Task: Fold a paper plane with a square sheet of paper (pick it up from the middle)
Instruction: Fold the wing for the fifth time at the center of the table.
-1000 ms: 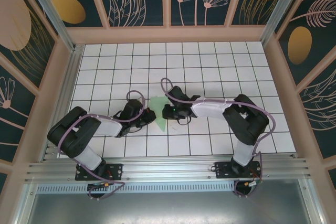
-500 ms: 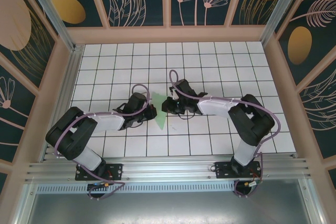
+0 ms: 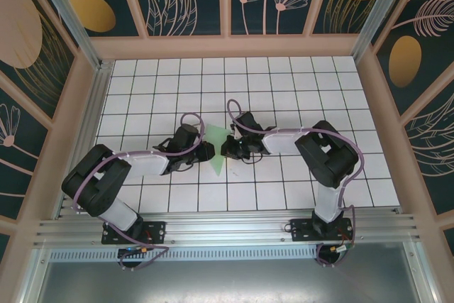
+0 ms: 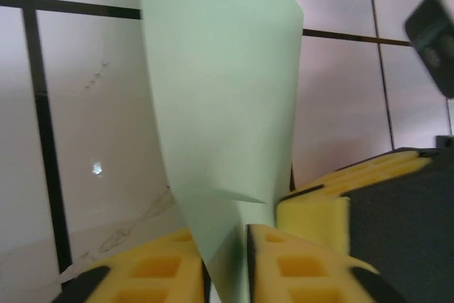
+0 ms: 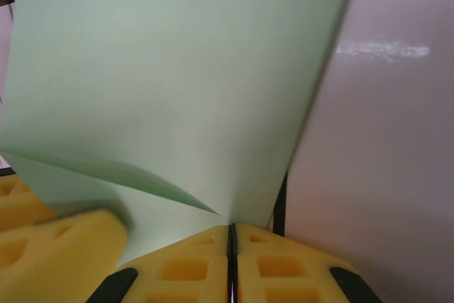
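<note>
- We judge a fold is under way; the paper (image 3: 216, 155), a narrow pointed shape, sits at the middle of the table (image 3: 284, 90);
- right end effector clamps it, left end effector (image 4: 227, 250) is open around it;
- next, we'd crease it without tearing.

The sheet of paper (image 3: 216, 161) is plain light green, sitting about mid-table, a touch left of centre. From above it looks like a slim wedge, wide end toward the far edge, point toward the near edge. Up close it's lifted and bowed with a soft crease low down, pinched by the right gripper, with the left gripper (image 4: 227, 264) open around it.
</note>
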{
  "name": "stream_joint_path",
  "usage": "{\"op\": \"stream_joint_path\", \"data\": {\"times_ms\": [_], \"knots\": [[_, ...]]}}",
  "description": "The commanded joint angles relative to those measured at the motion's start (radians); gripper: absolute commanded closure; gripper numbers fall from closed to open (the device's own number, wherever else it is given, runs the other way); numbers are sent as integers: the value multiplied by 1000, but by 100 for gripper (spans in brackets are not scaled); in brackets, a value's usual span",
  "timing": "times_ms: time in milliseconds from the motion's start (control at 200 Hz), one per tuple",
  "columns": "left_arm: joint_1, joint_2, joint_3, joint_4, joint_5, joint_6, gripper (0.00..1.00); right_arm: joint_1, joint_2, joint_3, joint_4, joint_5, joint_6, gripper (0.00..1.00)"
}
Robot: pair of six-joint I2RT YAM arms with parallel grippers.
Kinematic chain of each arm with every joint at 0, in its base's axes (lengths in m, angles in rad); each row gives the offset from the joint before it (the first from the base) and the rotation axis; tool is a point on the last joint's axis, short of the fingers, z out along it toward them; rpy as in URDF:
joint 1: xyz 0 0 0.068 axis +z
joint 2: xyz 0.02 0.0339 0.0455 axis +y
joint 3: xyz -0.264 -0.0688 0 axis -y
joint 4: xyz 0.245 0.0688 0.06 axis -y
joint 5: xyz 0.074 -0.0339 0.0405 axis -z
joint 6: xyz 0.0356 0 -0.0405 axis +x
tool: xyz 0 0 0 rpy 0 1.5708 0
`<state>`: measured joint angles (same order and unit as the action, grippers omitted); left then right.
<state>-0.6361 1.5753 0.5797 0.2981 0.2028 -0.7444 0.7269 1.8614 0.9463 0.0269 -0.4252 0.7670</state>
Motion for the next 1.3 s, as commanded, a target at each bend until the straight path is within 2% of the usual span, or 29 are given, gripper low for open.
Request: {"op": "stream_joint_path", "data": {"times_ms": [0, 115, 330, 656, 931, 1076, 1296], "knots": [[-5, -20, -67, 163, 66, -74, 68, -4, 29, -17, 9, -6, 45, 88], [-20, -32, -127, 261, 66, -125, 65, -5, 41, -16, -8, 1, 78, 89], [-77, -57, -162, 279, 18, -138, 69, -5, 47, -18, -19, 4, 140, 89], [-157, -66, -199, 230, -66, -140, 80, -12, 52, -34, -2, -11, 196, 89], [-162, -75, -193, 174, -137, -123, 85, -14, 59, -35, -10, -14, 195, 89], [-163, -79, -195, 143, -146, -115, 83, -15, 66, -35, -11, -17, 195, 89], [-162, -109, -192, 130, -176, -109, 72, -15, 73, -35, -10, -21, 195, 89]]}}
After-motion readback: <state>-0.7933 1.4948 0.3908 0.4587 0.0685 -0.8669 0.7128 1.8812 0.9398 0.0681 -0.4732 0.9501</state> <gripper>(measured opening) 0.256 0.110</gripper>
